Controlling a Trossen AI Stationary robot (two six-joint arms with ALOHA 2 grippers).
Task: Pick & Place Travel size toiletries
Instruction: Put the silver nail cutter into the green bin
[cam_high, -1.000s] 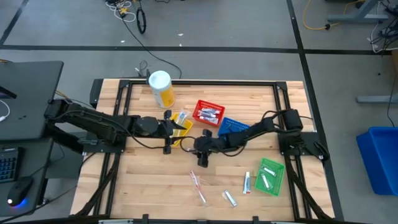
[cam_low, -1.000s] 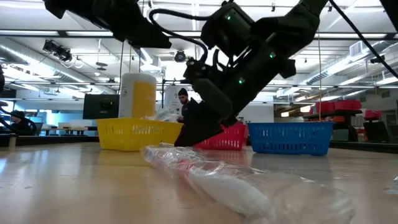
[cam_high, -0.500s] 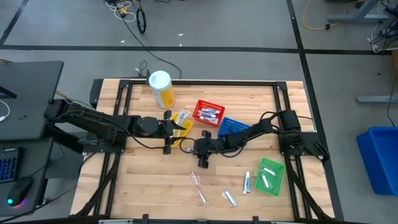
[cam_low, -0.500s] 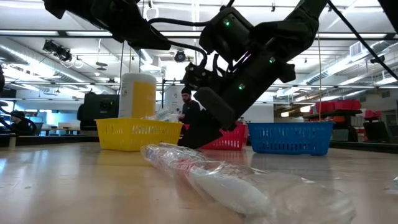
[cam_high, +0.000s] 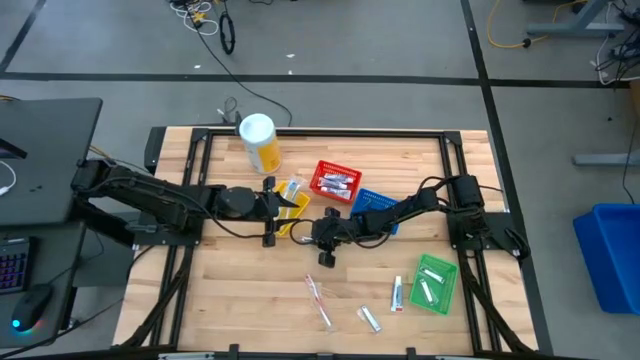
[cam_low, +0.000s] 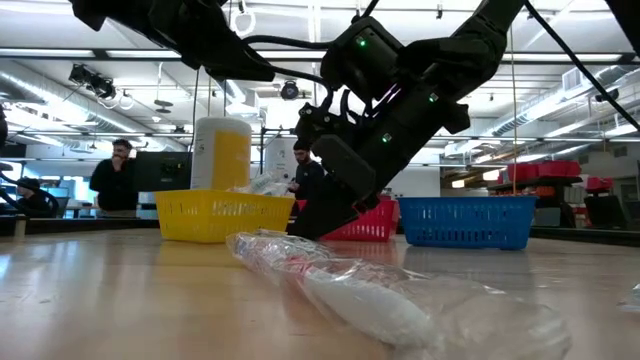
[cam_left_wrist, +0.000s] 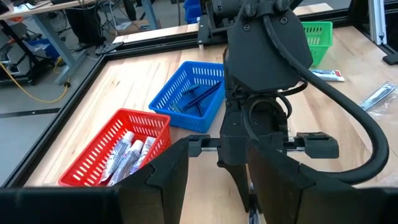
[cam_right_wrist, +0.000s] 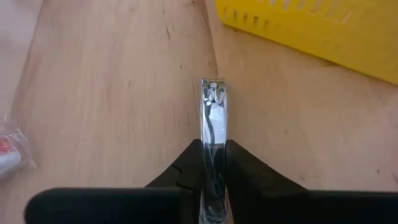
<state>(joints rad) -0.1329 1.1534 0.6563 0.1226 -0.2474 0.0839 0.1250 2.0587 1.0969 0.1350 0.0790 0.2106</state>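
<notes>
A slim silver nail clipper lies on the wood beside the yellow basket, and my right gripper is shut on it at the table's middle. My left gripper hangs open above the yellow basket, holding nothing and facing the right arm. Loose toiletries rest on the table nearer the front: a wrapped toothbrush, a white tube and a small packet. My right gripper pinches the clipper's two long sides at its near end between its two fingers. The fingers slant down from the table's right side and run along the clipper, whose far end sticks out past the fingertips. The clipper appears to rest flat on the wood.
A red basket with tubes and a blue basket with dark pieces stand behind the right arm. A green basket stands front right, and a white-and-yellow canister at the back. A clear wrapper lies close to the low camera.
My right gripper has stayed at the clipper and its fingers have shut onto it. The clipper has not left the table.
</notes>
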